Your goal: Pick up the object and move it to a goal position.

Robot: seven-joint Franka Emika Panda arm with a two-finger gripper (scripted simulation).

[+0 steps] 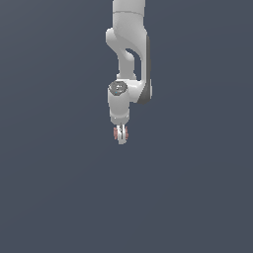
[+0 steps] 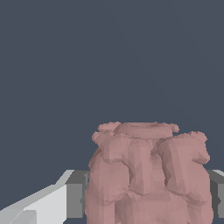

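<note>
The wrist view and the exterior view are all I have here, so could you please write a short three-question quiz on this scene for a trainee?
1. True or false: the pink lump sits between the fingers of the hand.
2. In the wrist view, what does the lump look like: A) a smooth blue ball, B) a pinkish-red lumpy mass, C) a flat green plate?
3. In the exterior view, what colour is the arm that carries the hand?

Key
1. True: a grey finger pad shows at each side of the lump.
2. B.
3. White, with dark trim.
</note>
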